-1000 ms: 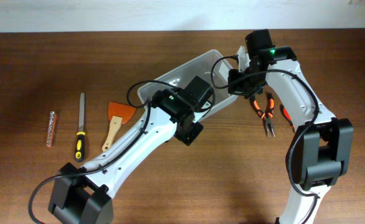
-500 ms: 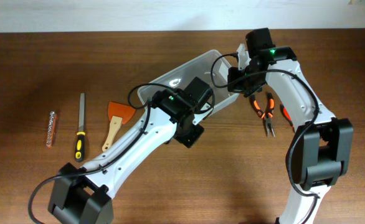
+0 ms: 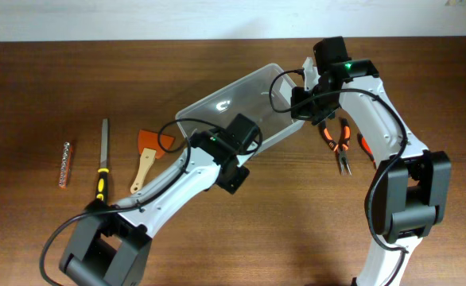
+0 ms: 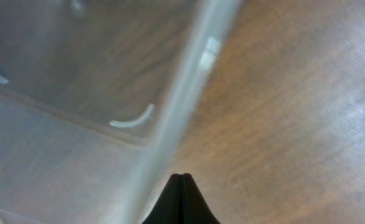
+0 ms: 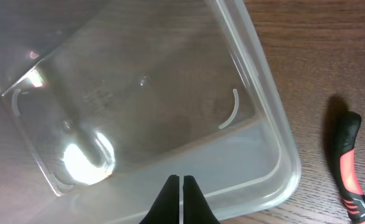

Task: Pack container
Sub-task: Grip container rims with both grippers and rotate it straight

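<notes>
The container (image 3: pixel 225 103) is a clear plastic bin lying slantwise on the brown table at upper middle, and nothing shows inside it. My left gripper (image 3: pixel 247 133) is shut and empty, its tips right at the bin's near long rim (image 4: pixel 176 106). My right gripper (image 3: pixel 306 105) is shut at the bin's right end. In the right wrist view its tips (image 5: pixel 181 179) hover over the bin's inner wall, just inside the rounded rim (image 5: pixel 276 130). I cannot see it pinching the plastic.
Orange-handled pliers (image 3: pixel 340 147) lie right of the bin, with a red-and-black handle (image 5: pixel 347 168) beside them. To the left lie an orange scraper with a wooden handle (image 3: pixel 147 155), a file with a yellow-black handle (image 3: pixel 102 163) and a small bit strip (image 3: pixel 66 163).
My left gripper has drawn back toward the lower left, from over the bin to its near rim. The right arm and the bin have hardly moved.
</notes>
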Controlling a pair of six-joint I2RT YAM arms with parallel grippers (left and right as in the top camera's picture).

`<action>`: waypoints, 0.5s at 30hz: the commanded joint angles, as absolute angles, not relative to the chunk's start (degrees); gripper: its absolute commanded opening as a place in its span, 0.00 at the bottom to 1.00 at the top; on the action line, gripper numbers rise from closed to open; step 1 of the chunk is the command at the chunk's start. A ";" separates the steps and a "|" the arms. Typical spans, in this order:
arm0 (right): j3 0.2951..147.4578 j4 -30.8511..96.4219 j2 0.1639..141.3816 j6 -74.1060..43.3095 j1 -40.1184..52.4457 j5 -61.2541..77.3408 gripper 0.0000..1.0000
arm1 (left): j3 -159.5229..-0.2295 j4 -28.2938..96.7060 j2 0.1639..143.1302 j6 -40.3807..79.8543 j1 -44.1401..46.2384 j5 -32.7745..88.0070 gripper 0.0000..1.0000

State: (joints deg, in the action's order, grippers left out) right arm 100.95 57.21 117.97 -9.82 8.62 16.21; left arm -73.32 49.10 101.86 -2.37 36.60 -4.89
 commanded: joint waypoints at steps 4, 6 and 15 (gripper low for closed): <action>97.47 55.99 118.52 -9.21 8.62 12.84 0.04 | -71.61 47.42 101.27 -2.24 34.74 -5.87 0.02; 96.53 56.69 118.52 -9.21 8.62 12.91 0.04 | -71.37 47.13 101.30 -2.24 34.50 -6.00 0.02; 96.55 61.12 118.32 -6.55 8.64 14.20 0.04 | -71.26 45.82 101.30 -2.22 30.98 -9.50 0.02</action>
